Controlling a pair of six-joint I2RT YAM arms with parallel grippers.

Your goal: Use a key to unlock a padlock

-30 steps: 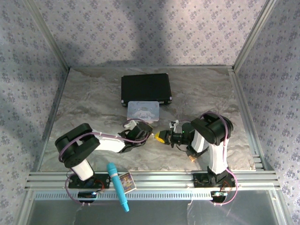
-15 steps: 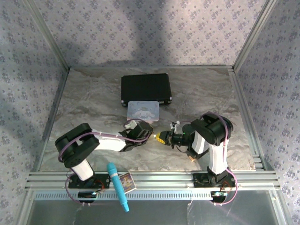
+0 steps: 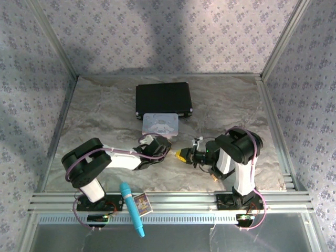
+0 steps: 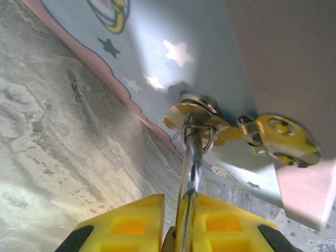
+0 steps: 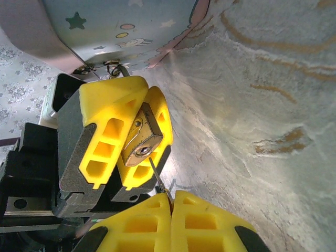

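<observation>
Lining-up stage: right gripper point(image 5: 170, 210) is pinched shut on the key point(image 5: 156, 176), tip right by the padlock point(image 5: 140, 137) that the left gripper point(image 4: 181, 218) clamps narrowly, so next needs a dead-straight push in.

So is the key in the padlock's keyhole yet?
Apparently out: the key, pinched in the right gripper, ends just beside the uncovered keyhole of the padlock held by the left gripper.

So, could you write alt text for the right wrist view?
The left gripper clamps a small brass padlock in its yellow jaws, keyhole toward the camera. From the shut right gripper below, a thin key points at the keyhole; a pastel tin box lies behind.
</observation>
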